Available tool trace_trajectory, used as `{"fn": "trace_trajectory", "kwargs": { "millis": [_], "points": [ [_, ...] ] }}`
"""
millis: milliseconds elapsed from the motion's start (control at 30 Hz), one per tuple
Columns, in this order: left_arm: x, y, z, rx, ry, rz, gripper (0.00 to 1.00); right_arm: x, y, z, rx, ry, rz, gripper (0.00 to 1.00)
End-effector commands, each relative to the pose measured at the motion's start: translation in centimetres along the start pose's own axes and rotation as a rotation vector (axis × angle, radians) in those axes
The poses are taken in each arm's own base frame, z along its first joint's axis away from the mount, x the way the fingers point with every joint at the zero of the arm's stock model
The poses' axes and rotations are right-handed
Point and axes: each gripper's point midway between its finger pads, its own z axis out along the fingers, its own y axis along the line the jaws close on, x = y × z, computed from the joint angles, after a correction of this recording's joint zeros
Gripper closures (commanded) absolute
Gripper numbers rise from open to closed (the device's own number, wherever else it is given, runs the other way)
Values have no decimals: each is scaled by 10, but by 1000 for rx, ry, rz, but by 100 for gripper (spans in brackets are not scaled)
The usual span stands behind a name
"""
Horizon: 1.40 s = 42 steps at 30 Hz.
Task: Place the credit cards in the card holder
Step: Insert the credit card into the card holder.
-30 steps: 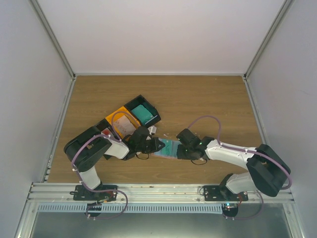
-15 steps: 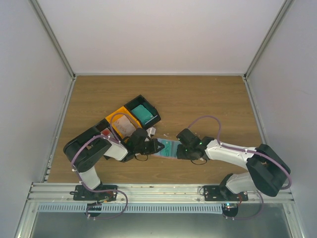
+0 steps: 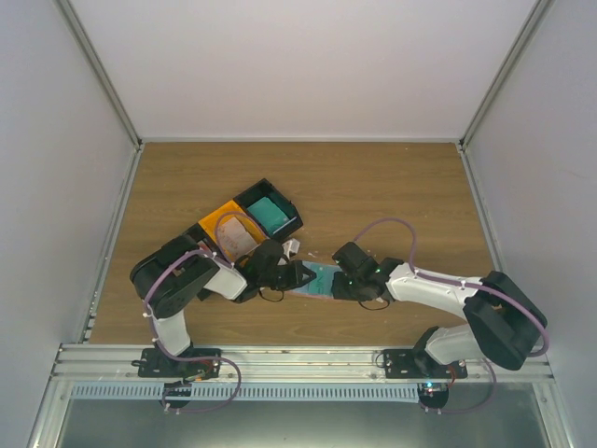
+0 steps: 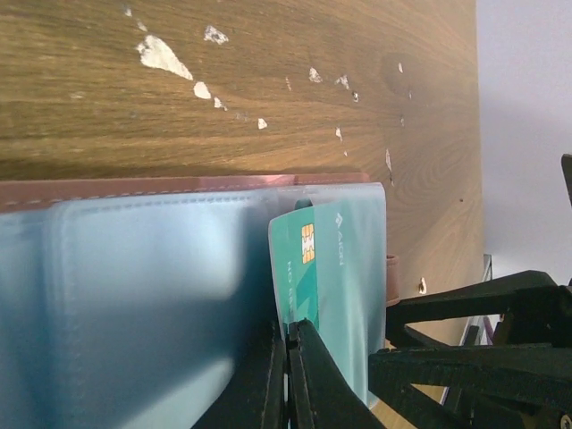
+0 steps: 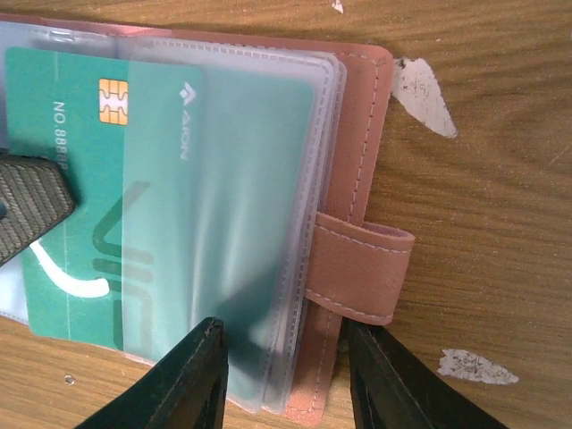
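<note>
Credit card first: the teal card [image 5: 80, 179] sits partway inside a clear sleeve [image 5: 259, 107] of the card holder [image 5: 357, 134], with its chip end showing outside the sleeve's mouth. Your left pincer [image 4: 288, 335] is clamped on that card's outer edge, the two black fingers pressed together with the plastic between them. The holder lies open and flat on the table [image 3: 392, 187], near the front and about midway between the two arm bases, and its closing strap [image 5: 362, 268] sticks out from the salmon-pink cover. Your right pincer [image 5: 286, 357] faces it from the opposite side with its jaws apart. One finger is over the sleeves and the other just beside the strap; you cannot tell from these views whether they press on the holder or only hover. Your left arm is folded, elbow pushed out to the left, forearm running low to the right. Your right arm has its elbow far to the right and its forearm stretched left, so both wrists meet at the holder. Behind the left wrist stand an orange bin [image 3: 216, 213] holding a pale card [image 3: 238, 238] and a black bin [image 3: 291, 207] holding a teal stack [image 3: 270, 215]. White scraps [image 4: 161, 55] fleck the wood.
</note>
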Motion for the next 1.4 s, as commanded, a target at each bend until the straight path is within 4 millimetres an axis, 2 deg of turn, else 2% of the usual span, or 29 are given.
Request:
{"fn": "trace_trajectory", "kwargs": {
  "millis": [0, 233, 467, 633, 867, 1067, 1367],
  "points": [
    [30, 30, 8, -103, 100, -26, 95, 15, -15, 8, 40, 51, 18, 62],
    [33, 22, 8, -84, 104, -5, 90, 12, -13, 5, 30, 31, 17, 62],
    [29, 12, 4, -93, 104, 57, 79, 1, -16, -7, 51, -29, 22, 61],
    [29, 17, 1, -145, 112, 76, 72, -4, -14, -15, 42, -53, 18, 58],
    [31, 27, -8, -240, 116, 72, 61, -1, -15, -10, 50, -31, 6, 60],
    [33, 19, -12, -233, 125, 117, 48, 3, -13, -5, 43, -10, -7, 63],
    [27, 11, -23, -308, 120, 118, 42, 4, -13, -3, 45, 0, -10, 65]
  ]
}}
